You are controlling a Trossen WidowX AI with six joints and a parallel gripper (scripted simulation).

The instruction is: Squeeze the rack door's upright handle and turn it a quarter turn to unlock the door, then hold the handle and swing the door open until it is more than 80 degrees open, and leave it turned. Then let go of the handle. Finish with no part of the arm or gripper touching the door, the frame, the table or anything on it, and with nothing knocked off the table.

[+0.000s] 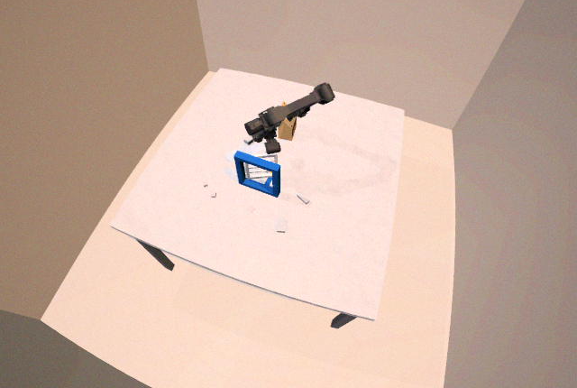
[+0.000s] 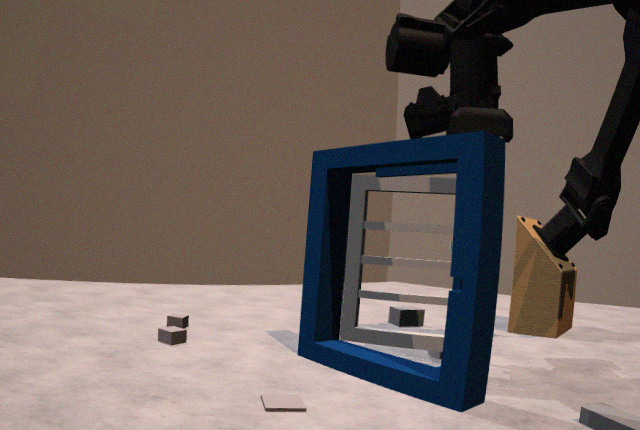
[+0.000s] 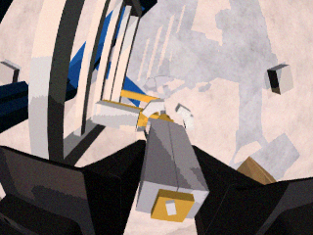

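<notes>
The blue frame [image 1: 257, 158] [image 2: 398, 150] [image 3: 12, 100] stands upright on the table. The white slatted door [image 2: 353, 260] [image 3: 41, 98] stands partly open, swung out of the frame towards the arm's side. Its exact angle is hard to read. The grey handle [image 3: 168, 152], with a yellow square on its near end, stands beside the door's free edge. My gripper [image 3: 166, 149] points down and is shut on the handle, with a dark finger on either side. In the top and exterior views the fingertips are hidden. How far the handle is turned is unclear.
The wooden arm base [image 1: 286, 131] [image 2: 540, 285] stands behind the door. A small dark block [image 2: 406, 315] [image 3: 280, 79] lies on the door's side. Two small blocks [image 1: 213, 195] [image 2: 172, 335], a flat tile [image 1: 280, 225] [image 2: 283, 403] and a grey bar [image 1: 303, 198] [image 2: 607, 417] lie around the frame.
</notes>
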